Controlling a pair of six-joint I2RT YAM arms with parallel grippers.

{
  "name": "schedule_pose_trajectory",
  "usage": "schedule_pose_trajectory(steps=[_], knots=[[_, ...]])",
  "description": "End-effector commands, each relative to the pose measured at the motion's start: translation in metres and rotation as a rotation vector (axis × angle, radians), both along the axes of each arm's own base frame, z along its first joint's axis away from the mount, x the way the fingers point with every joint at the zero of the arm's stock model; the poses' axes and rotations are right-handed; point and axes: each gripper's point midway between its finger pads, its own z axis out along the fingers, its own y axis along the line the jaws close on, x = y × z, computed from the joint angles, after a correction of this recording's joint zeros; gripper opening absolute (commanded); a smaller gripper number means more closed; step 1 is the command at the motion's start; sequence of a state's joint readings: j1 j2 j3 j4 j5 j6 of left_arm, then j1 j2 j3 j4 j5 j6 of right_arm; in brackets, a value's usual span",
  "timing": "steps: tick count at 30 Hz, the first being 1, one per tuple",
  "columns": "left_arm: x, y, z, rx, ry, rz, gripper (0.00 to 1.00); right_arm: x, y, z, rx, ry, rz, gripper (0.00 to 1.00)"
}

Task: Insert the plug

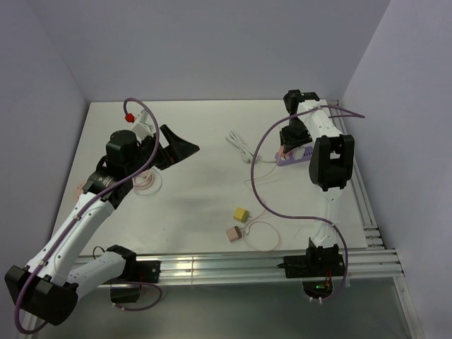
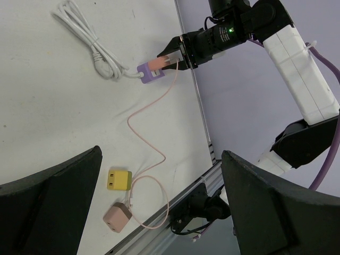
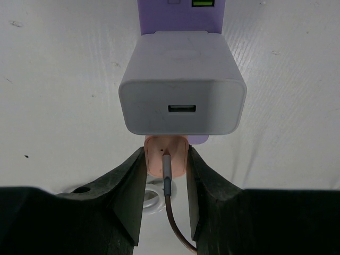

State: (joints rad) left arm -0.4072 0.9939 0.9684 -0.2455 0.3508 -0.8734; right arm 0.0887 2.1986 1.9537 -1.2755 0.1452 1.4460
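Plug (image 3: 166,155) sits pinched in right tool (image 3: 166,162), touching purple power strip (image 3: 180,13).

Holds left arm (image 1: 78,219) stretched toward 1 o'clock, left gripper (image 1: 180,154) spread wide. Holds right arm (image 1: 332,166) up toward 12 o'clock, wrist folded back toward 7, right gripper (image 1: 292,145) pinching pink plug (image 3: 158,156).

No text, label, brand or number can be read in any view. The white charger (image 3: 182,85) has a plain face with only a port. The purple power strip (image 3: 180,13) behind it has a small green patch at its top edge, too blurred to read.
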Motion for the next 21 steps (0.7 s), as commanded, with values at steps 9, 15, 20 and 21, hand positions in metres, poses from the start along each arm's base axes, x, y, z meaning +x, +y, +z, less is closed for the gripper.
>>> schedule_pose_trajectory(steps=[9, 15, 20, 21], knots=[[-0.002, -0.002, 0.009, -0.018, -0.05, -0.02, 1.0, 0.002, -0.019, -0.007, -0.088, 0.005, 0.035, 0.0], [-0.004, -0.004, 0.013, -0.033, -0.057, -0.031, 0.99, 0.004, -0.018, 0.006, -0.094, -0.028, 0.063, 0.25], [-0.007, -0.005, 0.015, -0.044, -0.057, -0.04, 0.99, -0.001, -0.018, 0.02, -0.109, -0.061, 0.054, 0.91], [-0.007, -0.004, 0.014, -0.043, -0.058, -0.04, 0.99, 0.0, -0.016, 0.022, -0.106, -0.07, 0.062, 0.92]])
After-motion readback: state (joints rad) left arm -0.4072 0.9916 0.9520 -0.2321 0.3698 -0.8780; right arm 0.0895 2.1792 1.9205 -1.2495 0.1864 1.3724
